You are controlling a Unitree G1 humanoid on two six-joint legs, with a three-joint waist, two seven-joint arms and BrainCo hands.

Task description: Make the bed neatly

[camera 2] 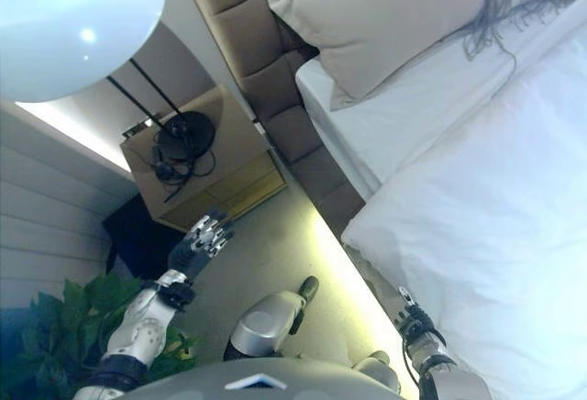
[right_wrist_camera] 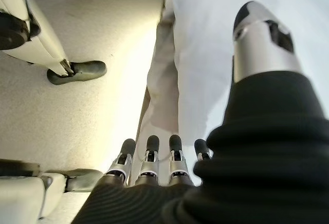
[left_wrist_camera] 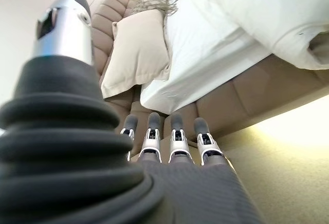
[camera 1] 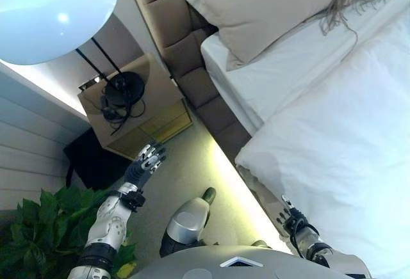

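1. Apparently nothing is grasped yet: left hand hangs over the floor, fingers straight and empty.
2. Right hand, fingers also straight, waits beside the white puffy duvet, whose corner droops off the bed's side.
3. Next comes gripping that edge and pulling it toward the beige pillow.

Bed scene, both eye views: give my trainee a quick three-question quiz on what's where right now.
1. True or false: the left hand grips the white duvet.
2. What leans against the padded headboard? A) beige pillow B) folded towel C) book
3. Fill in: the lamp base stands on the ____.

Key: 1 false, it hangs open above the floor, beside the bed. 2 A, the beige pillow. 3 nightstand.
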